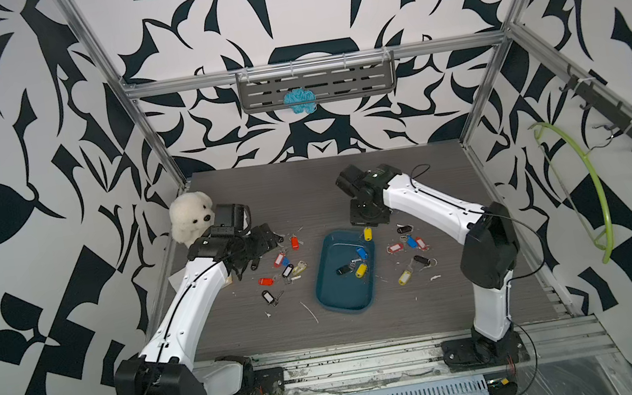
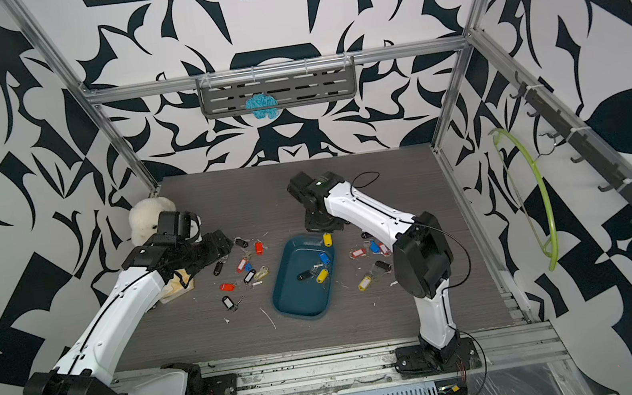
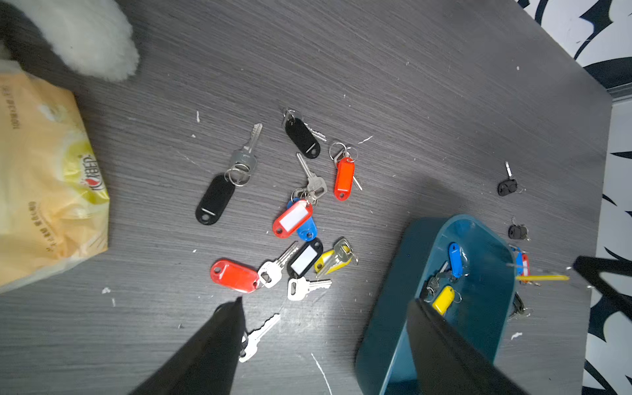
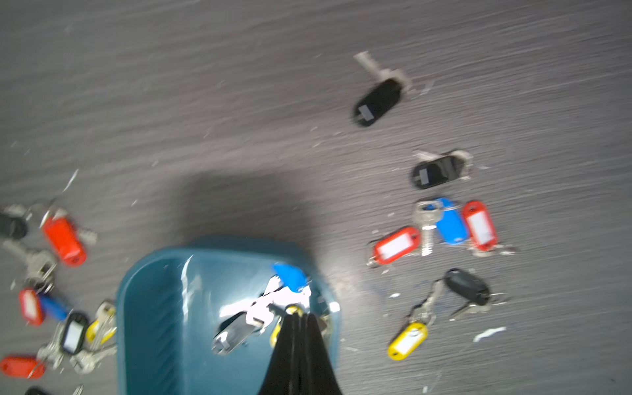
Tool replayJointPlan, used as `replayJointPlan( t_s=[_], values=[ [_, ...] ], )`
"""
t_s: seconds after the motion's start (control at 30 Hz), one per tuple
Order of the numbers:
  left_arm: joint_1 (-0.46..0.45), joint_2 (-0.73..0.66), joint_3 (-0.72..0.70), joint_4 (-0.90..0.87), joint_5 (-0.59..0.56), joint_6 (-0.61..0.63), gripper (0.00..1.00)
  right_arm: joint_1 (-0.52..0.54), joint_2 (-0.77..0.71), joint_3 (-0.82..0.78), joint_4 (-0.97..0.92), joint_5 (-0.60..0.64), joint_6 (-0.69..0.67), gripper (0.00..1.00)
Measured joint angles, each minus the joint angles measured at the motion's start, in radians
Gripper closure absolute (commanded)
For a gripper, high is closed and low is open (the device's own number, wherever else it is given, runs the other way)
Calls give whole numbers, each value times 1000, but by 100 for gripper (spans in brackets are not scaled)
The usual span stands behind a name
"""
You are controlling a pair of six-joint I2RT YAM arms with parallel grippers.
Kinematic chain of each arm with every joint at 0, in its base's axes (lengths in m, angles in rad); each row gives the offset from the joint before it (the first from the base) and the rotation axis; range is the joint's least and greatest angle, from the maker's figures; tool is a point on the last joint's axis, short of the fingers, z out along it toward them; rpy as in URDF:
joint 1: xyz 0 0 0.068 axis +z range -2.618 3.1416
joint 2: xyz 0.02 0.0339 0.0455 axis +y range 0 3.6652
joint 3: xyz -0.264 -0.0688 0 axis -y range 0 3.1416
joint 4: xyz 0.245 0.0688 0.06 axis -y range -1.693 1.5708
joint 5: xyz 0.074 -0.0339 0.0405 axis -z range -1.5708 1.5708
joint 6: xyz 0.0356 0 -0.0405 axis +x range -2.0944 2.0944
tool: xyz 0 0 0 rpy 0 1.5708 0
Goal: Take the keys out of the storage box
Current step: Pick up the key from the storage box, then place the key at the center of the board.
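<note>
1. The storage box [image 1: 331, 288], a shallow dark teal plastic tray with rounded corners, sat in the middle of the dark grey wood-look table [image 1: 264, 197].
2. Three of the keys [image 1: 353, 262] lay inside it, toward its far right end: small silver keys on rings, one with a blue tag [image 1: 362, 253], one with a black tag [image 1: 343, 270] and one with a yellow tag [image 1: 361, 270].
3. One more, the lifted yellow key [image 1: 367, 234], hung over the far right rim of the box.
4. The right gripper [image 4: 297, 316] had its two black fingers pressed tight together on the top end of that lifted yellow key.
5. A left bunch of keys [image 1: 283, 262] with red, blue, black and yellow tags lay on the table, left of the box and apart from it.
6. A right bunch of keys [image 1: 409, 243] with red, blue, black and yellow tags lay on the table, right of the box.
7. The left gripper [image 3: 326, 301] hung above the left bunch with its fingers spread wide and nothing between them.
8. A white fluffy toy bear [image 1: 191, 218] sat at the far left edge of the table, and a soft yellow pack of tissues [image 3: 44, 178] lay just beside it.
9. A grey metal shelf with slots [image 1: 352, 76] hung on the far wall, with a blue knitted thing [image 1: 298, 101] on it.
10. A thin green hoop [image 1: 598, 184] hung on the right wall.
</note>
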Motion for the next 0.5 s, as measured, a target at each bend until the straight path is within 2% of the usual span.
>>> replayJointPlan(
  t_s=[0.33,0.5],
  values=[
    [-50,-28,-36,-6,-1,-34,20,-319,-93,-172,55,3,-99,100],
    [-111,-24,-35,-5,-15,-60,20,-468,-101,-264,126,-28,-142,100]
  ],
)
